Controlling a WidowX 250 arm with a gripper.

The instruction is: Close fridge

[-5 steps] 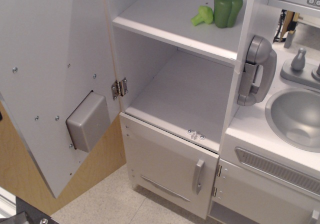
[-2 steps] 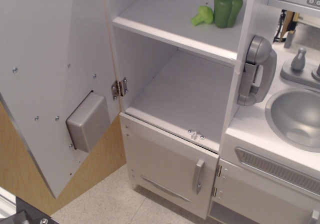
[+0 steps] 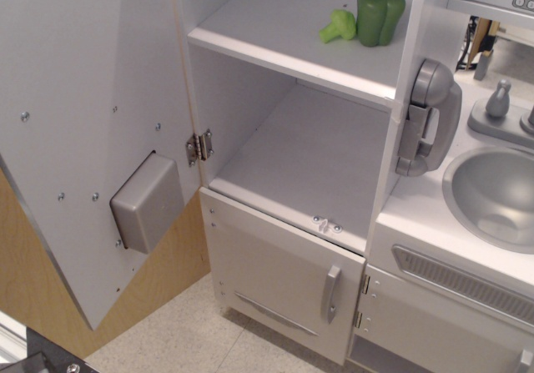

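The white toy fridge (image 3: 300,152) stands open, with two white shelves showing. Its large door (image 3: 83,114) is swung wide to the left, inner face toward me, with a grey box (image 3: 148,202) on it and a metal hinge (image 3: 198,146) at its edge. A green pepper (image 3: 380,10) and a small broccoli (image 3: 338,25) sit on the upper shelf. The lower shelf holds nothing. The gripper is not in view; only a dark part (image 3: 37,358) shows at the bottom left corner.
The shorter lower door (image 3: 279,277) with a small grey handle (image 3: 331,293) is shut. A grey toy phone (image 3: 430,116) hangs on the fridge's right side wall. A sink (image 3: 492,194) with a grey faucet (image 3: 501,106) lies to the right. Speckled floor lies below.
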